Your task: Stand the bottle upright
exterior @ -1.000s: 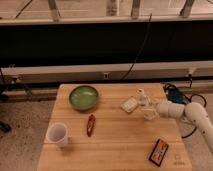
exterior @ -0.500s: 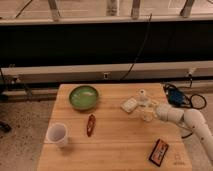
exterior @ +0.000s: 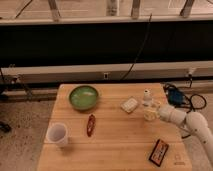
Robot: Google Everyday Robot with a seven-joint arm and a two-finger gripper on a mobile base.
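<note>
The bottle (exterior: 148, 103) is small and clear, with a white cap on top and a pale yellowish base. It stands roughly upright near the right edge of the wooden table (exterior: 115, 145), just right of the flat white pad (exterior: 129, 104). My gripper (exterior: 156, 113) reaches in from the right and sits right at the bottle's lower part, seemingly touching it. The white arm (exterior: 192, 124) trails off to the lower right.
A green bowl (exterior: 83, 96) sits at the back left, a white cup (exterior: 57, 134) at the front left and a red oblong item (exterior: 90, 124) in the middle. A black packet (exterior: 160, 151) lies front right. A blue object with cables (exterior: 172, 94) is by the right edge.
The arm has shifted slightly at the bottle. The bottle has moved slightly to the right with its cap up. Nothing else moved.
</note>
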